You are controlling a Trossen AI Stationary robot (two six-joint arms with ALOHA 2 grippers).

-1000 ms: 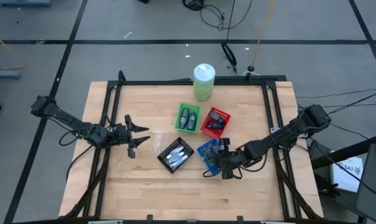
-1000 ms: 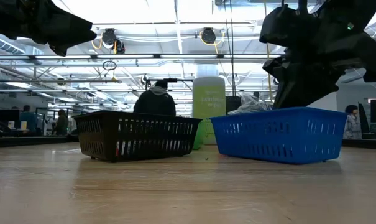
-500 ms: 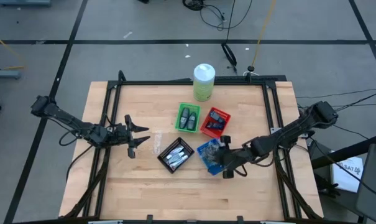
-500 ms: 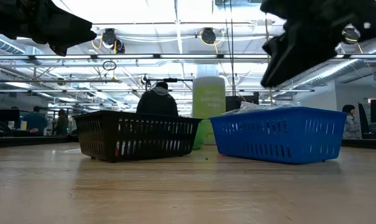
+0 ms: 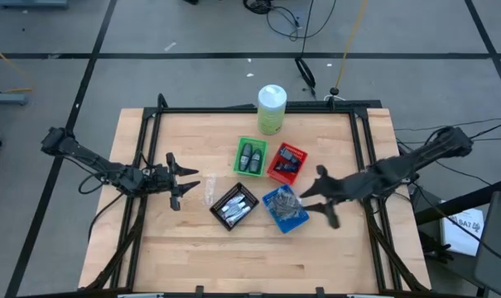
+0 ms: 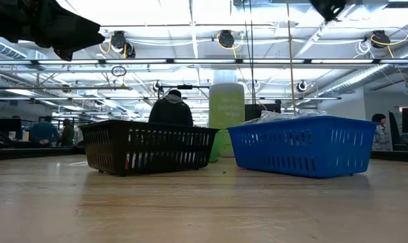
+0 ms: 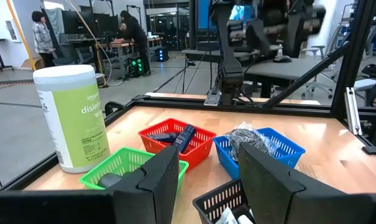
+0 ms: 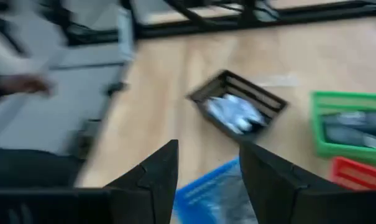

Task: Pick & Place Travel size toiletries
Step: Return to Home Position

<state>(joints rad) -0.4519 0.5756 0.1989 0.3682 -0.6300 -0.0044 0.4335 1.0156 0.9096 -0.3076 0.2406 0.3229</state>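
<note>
Toiletries [image 5: 288, 160], high view: dark grey oval bottles [image 5: 250, 157] in the green plastic tray [image 5: 252, 141], small white tubes [image 5: 236, 209] in the black mesh tray [image 5: 221, 199]; left end effector [image 5: 186, 178] and right end effector [image 5: 316, 197] gape empty. Left wrist view: we judge the navy bottles light, slick, best pinched edgewise.

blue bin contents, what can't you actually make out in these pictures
Blue bin contents: high view shows only a dark tangle, too small to identify; low view, the mesh wall hides them; right wrist view, motion blur.
Black bin contents: low view, hidden by its wall.
Right tool: low view, cut off by the top edge.
</note>
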